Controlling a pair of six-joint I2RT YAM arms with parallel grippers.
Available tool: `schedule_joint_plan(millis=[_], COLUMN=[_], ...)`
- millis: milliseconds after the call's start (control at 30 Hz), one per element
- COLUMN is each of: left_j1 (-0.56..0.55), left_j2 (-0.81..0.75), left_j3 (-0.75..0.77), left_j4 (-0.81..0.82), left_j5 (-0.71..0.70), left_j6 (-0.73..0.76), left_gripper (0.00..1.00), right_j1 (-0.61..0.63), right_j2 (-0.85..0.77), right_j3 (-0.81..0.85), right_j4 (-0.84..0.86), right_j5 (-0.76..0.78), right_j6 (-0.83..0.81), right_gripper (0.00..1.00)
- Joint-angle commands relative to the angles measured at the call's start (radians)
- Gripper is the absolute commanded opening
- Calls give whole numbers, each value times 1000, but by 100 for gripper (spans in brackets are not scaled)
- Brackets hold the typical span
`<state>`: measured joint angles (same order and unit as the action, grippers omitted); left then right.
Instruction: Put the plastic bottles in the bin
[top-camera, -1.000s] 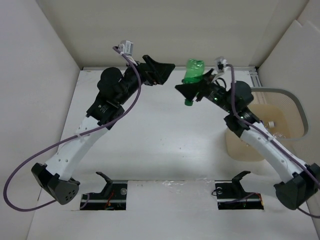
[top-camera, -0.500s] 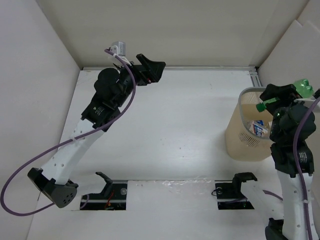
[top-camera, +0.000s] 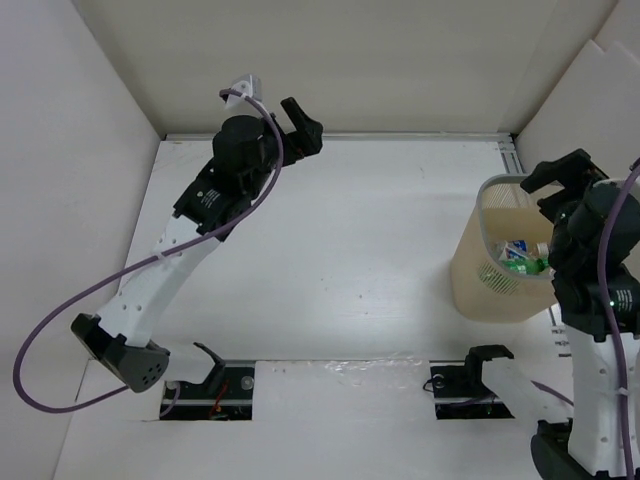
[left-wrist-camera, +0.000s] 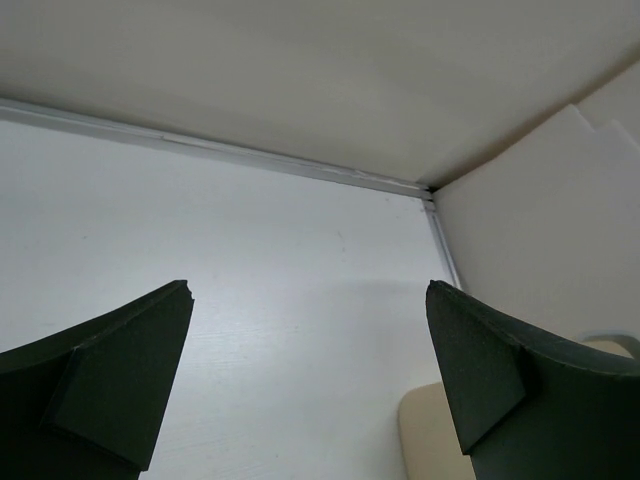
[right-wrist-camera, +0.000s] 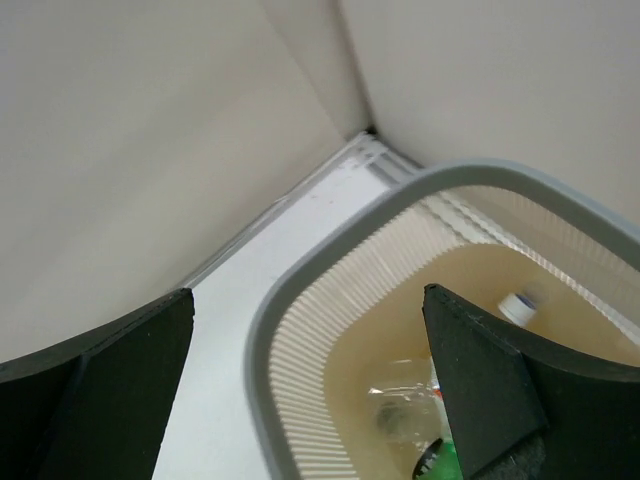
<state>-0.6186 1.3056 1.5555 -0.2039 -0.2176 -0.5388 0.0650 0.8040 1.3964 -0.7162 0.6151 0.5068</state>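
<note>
The tan bin (top-camera: 488, 292) with a grey rim (right-wrist-camera: 262, 340) stands at the table's right edge. Inside it lie plastic bottles: a green one (top-camera: 524, 266), a labelled clear one (top-camera: 517, 250), and in the right wrist view a clear one (right-wrist-camera: 400, 408), a green one (right-wrist-camera: 441, 462) and a white cap (right-wrist-camera: 517, 307). My right gripper (top-camera: 566, 180) hangs open over the bin's far side (right-wrist-camera: 308, 292), with nothing between its fingers. My left gripper (top-camera: 304, 124) stands open and empty high above the table's back left (left-wrist-camera: 308, 287). No bottles show on the table.
White walls enclose the table on the left, back and right. A metal strip (left-wrist-camera: 250, 155) runs along the foot of the back wall. The bin's side (left-wrist-camera: 425, 440) shows at the bottom of the left wrist view.
My right arm swung from the table's back middle to over the bin with the green bottle, then opened. The bottle now lies in the bin. My left arm shifted slightly.
</note>
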Motion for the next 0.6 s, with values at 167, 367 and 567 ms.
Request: schedule_joint_plan(millis=[167,367,567], left_j1=[5,-4,-41], left_j2=[-3,-135,-359], left_j3=[115,80,-81], left_j4=[-293,-408,-448], left_j5=[-304,-422,-448], left_j6=[-47,-47,-43], left_gripper=[100,100,100], right_j1=[198,782,1102], right_j2=[148,329,368], right_j3=[75,200,133], right_j4=[175,175,285], right_j5=[-505,-167,-85], right_j6=[-178,-214,-191], right_gripper=[100,100,100])
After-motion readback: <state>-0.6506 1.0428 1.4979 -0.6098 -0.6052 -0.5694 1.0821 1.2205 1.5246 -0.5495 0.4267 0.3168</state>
